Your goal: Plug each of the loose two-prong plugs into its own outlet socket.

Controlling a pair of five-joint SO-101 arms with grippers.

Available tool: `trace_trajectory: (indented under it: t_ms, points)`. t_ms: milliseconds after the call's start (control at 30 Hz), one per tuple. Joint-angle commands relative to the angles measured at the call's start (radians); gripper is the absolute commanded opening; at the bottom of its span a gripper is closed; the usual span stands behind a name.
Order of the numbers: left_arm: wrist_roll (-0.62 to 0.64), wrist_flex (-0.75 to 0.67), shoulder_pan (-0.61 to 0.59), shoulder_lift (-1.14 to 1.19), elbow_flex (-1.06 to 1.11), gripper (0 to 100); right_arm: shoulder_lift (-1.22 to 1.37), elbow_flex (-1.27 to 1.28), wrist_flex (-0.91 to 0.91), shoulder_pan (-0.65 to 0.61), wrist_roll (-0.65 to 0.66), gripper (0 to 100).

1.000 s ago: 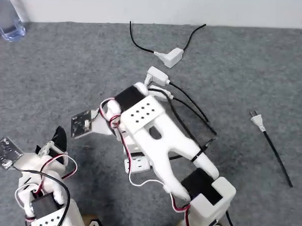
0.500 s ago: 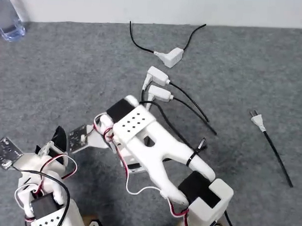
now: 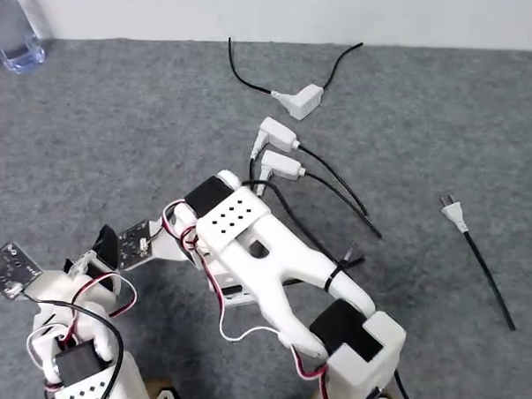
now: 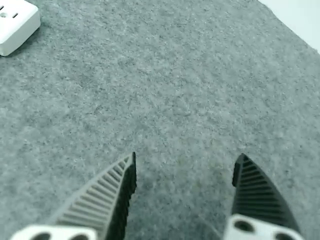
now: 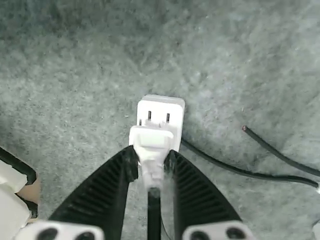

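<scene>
Grey felt covers the desk under both my arms. At the near left, my left pincer hangs released over bare felt, fingers wide apart and holding nothing; the corner of a white outlet lies beyond it. Near the middle, my right pincer is clenched on a white plug, with its dark cord between my fingers. The front of that plug meets the face of a small socket lying on the felt; I cannot tell whether the prongs are in the slots. A black cord crosses the felt just beside it. Past my right arm lie a second plug and, just beyond, a third plug, both white with black cords. Well apart on the right rests a loose plug on its own black cord. Farthest off sit a white adapter with cords leaving both ends and, at the far left, a clear bottle.
</scene>
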Motion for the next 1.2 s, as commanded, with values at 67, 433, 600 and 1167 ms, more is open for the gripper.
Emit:
trace_trajectory:
  t_ms: [67,433,600,1167]
  points:
    - [-0.009,0.003,0.006,-0.006,-0.007,30,0.044,-0.009,-0.016,-0.002,0.034,0.8]
    - [-0.009,0.005,0.006,-0.006,-0.007,30,0.056,-0.057,0.008,0.002,0.038,0.8]
    - [-0.009,0.005,0.006,-0.006,-0.007,30,0.056,-0.164,0.104,0.065,0.04,0.8]
    - [-0.009,0.005,0.009,-0.006,-0.007,30,-0.259,0.278,0.061,0.578,0.284,0.8]
